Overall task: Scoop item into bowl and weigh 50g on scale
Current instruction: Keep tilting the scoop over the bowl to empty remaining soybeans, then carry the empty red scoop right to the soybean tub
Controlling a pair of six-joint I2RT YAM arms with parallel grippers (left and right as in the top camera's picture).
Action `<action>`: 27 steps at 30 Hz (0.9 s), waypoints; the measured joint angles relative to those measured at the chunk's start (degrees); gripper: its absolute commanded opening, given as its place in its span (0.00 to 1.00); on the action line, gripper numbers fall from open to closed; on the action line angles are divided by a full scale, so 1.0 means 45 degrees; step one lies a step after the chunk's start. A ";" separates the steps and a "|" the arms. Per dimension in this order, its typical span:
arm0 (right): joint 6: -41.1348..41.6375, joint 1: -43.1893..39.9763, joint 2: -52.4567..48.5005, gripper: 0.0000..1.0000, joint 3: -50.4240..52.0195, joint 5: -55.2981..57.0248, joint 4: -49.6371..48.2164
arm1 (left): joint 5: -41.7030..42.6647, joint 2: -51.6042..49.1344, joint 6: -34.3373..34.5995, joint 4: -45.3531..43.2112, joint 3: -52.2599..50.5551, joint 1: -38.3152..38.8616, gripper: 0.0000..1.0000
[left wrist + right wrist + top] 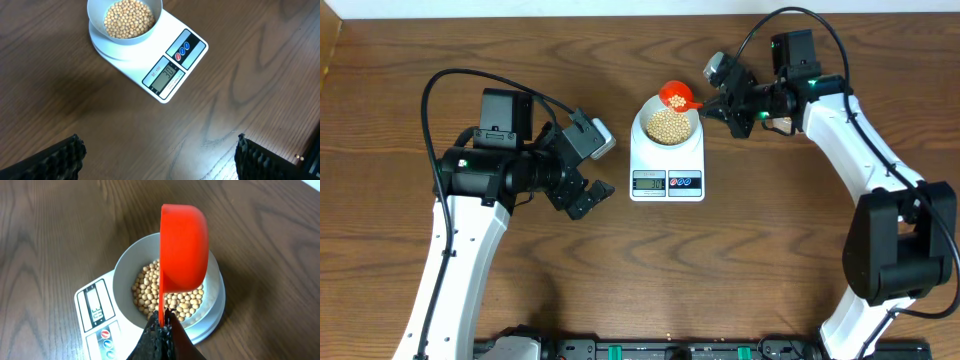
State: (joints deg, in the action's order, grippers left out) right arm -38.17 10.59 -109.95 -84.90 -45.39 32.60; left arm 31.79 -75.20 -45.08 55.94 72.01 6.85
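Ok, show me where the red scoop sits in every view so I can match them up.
Overhead: red scoop at top centre, over the far rim of the bowl, held by the right pincer.
Left wrist: not in it.
Right wrist: centre frame, tipped on edge above the bowl.
Shared landmark: the scale, by its grey display.

one scale, one bowl, one red scoop. two grippers: left gripper and right gripper. beans: many dozens, too many to count.
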 measured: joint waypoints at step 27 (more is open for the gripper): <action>-0.0151 0.0272 0.0097 0.01 0.0000 0.0947 0.0078 | 0.0005 0.0000 0.0000 0.0000 0.0000 0.0000 0.98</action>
State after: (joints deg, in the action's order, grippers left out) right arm -38.85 11.81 -109.51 -84.90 -41.12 32.95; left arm 31.81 -75.20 -45.08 55.94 72.01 6.85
